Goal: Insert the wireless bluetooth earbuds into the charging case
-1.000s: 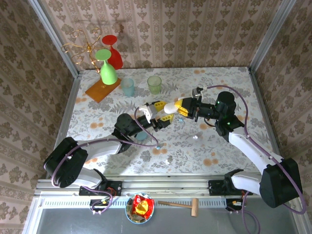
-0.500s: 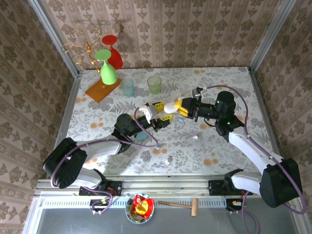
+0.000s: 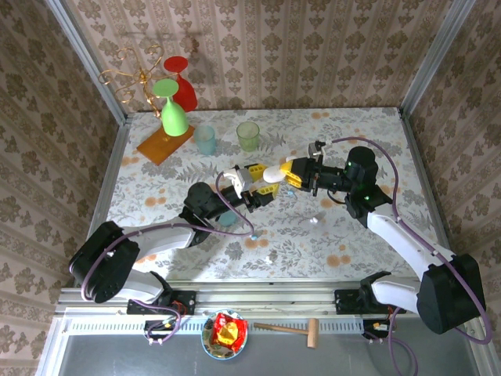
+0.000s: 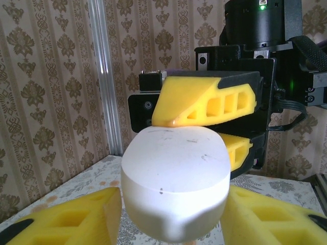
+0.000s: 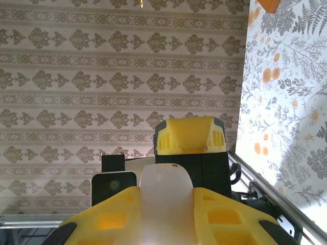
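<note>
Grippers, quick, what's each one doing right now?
Left gripper: jaws around the white case, grip cannot be told.
Right gripper: closed, holding the white case.

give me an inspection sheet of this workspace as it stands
surface: floral tablecloth, no spill seen
job's things: white charging case held in the air between both grippers; tiny pale earbuds loose on the cloth
clutter: green glass hanging over orange board, red glass, blue cup, green cup, wire rack
grippers: right gripper shut on the case; left gripper flanks the case, grip unclear
cables: looped cable along each arm, no snag seen
surroundings: wallpapered walls; snack bowl and mallet on the near ledge
</note>
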You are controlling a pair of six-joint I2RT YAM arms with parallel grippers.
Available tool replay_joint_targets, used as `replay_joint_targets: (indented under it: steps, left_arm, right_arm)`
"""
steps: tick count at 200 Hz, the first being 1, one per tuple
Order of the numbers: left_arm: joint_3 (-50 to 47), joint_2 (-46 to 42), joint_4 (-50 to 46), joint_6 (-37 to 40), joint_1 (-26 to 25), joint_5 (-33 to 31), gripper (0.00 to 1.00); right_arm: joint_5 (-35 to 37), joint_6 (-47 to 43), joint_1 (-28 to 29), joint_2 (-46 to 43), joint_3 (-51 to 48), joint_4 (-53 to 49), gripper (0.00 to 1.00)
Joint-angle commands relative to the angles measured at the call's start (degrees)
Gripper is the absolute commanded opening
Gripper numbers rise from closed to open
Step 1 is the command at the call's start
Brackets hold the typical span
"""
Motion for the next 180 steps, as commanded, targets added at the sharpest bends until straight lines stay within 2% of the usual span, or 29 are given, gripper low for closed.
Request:
replay_joint_targets:
  steps: [1,33,70,100,126,165,180]
  left_arm:
    - [1.77,-2.06,1.61,-1.05,0.15,0.19,0.54]
    - [1.56,-2.29,1.13,-0.67,0.02,-0.07,0.54]
    - [1.5,-2.2,1.02,-0.53,-0.08,0.19,0.46]
    - [1.41,-2.13,0.85,-0.08,-0.07,0.28,0.52]
    - [1.4,-1.86,1.0,-0.08,-0.16,0.46,0.41]
    - [1.42,-1.93,1.19,-0.22,-0.16,0.45,0.35]
    - [1.33,-2.12,1.16,-0.38,-0.04,0.28,0.33]
  right_arm:
    - [-0.62,-1.17,0.43,0.01,1.71,-0.79,0.17]
    - [-0.56,-1.22,0.47,-0.09,1.8,-0.97,0.17]
    - [-0.65,-1.18,0.46,-0.07,2.07,-1.24,0.17]
    - [-0.72,-0.86,0.48,-0.07,2.41,-1.06,0.17]
    - [-0.83,-0.69,0.43,-0.07,2.59,-1.23,0.17]
    - [-0.65,-0.69,0.48,-0.16,2.59,-1.41,0.18]
    - [-0.58,-1.06,0.49,-0.26,2.58,-1.87,0.23]
